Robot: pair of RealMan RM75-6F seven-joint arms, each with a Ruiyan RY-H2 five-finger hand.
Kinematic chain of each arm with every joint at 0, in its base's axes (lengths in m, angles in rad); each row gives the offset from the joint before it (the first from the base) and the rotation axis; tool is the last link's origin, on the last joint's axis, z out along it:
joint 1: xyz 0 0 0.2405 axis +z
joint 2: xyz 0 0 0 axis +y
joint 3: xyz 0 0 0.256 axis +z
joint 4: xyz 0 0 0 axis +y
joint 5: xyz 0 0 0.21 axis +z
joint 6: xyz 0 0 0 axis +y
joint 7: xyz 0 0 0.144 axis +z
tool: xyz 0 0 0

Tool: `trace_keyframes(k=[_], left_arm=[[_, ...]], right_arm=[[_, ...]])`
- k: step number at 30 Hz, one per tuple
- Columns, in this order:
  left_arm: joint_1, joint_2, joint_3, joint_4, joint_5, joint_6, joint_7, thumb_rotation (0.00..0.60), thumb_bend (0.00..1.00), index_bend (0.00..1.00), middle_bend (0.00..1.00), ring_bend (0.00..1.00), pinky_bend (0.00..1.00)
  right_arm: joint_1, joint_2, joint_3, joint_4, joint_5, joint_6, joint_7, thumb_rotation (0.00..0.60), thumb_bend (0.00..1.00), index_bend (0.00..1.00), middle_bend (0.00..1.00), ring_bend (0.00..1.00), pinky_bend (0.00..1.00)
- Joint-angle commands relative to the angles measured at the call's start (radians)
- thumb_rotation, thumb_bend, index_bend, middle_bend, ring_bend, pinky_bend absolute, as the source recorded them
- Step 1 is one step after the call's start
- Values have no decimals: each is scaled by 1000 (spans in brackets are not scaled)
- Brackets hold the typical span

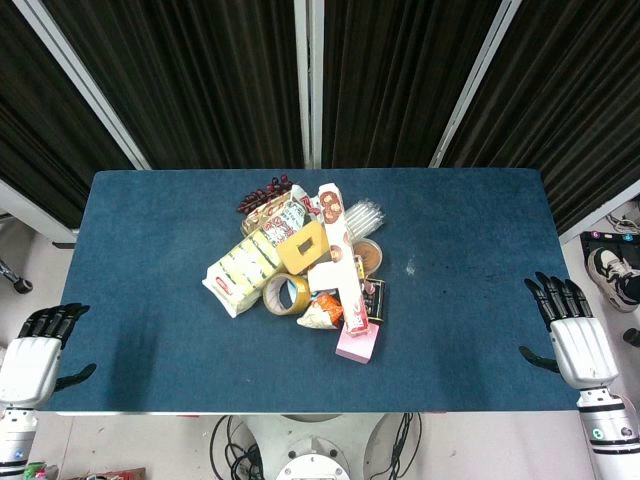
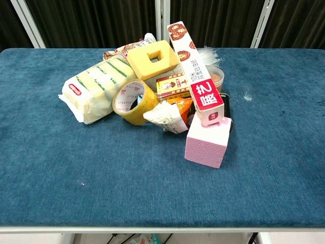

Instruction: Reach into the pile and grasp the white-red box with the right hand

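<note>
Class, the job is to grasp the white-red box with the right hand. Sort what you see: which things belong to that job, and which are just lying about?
Belongs to the job:
white-red box, long, lying on top of the pile
right hand, open at the table edge

Just lying about:
pink block
tape roll
yellow foam piece
green-white packet
left hand, open

Bare blue felt tabletop [image 1: 470,300]: open on every side of the central pile, widest between it and the right hand [image 1: 572,335], which rests open at the table's right edge.

Long white-red cardboard box [image 2: 195,71]: lies on top of the pile, its upper face uncovered.

Obstacles near it:
- pink foam block [image 2: 208,140] under its near end
- yellow square sponge with a hole [image 2: 153,61] just beside, left
- brown tape roll [image 2: 133,101], further left and lower
</note>
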Motion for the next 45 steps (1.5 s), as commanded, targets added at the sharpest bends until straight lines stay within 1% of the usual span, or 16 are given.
trace_keyframes(k=[1,8,11,16,19,21,24,27,31,35,40,42,43,45], left_arm=[[0,0,0,0,-1,0,-2,600,92,174,167,154,173],[4,-9,2,4,1,4,-6,600,91,174,167,154,173],[4,-12,0,1,6,9,-5,600,91,174,167,154,173],[4,-11,-2,-10,15,19,4,600,91,174,167,154,174],[8,-8,-2,-19,13,23,10,600,91,174,167,154,174],[12,-6,-1,-24,8,26,12,600,91,174,167,154,175],[19,-2,-1,-32,1,31,13,600,91,174,166,154,175],[27,0,-1,-34,-9,36,9,600,91,174,166,154,175],[36,1,-1,-32,-24,36,0,600,91,174,167,154,176],[42,-4,-2,-25,-33,38,-11,600,91,174,167,154,176],[47,-9,-2,-19,-40,37,-23,600,91,174,167,154,177],[48,-9,-2,-19,-40,36,-27,600,91,174,167,154,177],[49,-9,-2,-19,-40,36,-29,600,91,174,167,154,177],[50,-9,-2,-18,-41,36,-32,600,91,174,166,154,177]], right_arm=[[1,-1,0,0,0,-2,0,600,26,0,10,0,14],[28,-5,2,6,-19,-25,2,600,26,0,13,0,24],[82,-3,12,8,-48,-81,-9,600,26,0,20,0,32],[247,-23,67,9,-90,-240,-32,600,36,0,33,0,58],[362,-72,109,35,-100,-344,-42,600,42,0,38,0,63],[439,-123,132,70,-110,-405,-56,600,42,0,41,0,63],[530,-202,147,140,-122,-474,-85,600,40,0,49,0,66],[589,-272,145,203,-135,-506,-107,600,39,0,52,0,64],[628,-330,130,255,-146,-511,-98,600,38,0,51,0,41],[649,-378,114,314,-155,-493,-86,600,31,0,49,0,7],[675,-454,92,412,-167,-470,-71,600,26,0,49,0,0],[685,-489,85,459,-177,-444,-50,600,26,0,60,0,0],[689,-506,82,483,-186,-426,-33,600,33,12,78,0,0],[699,-552,75,556,-213,-367,12,600,89,85,131,11,15]])
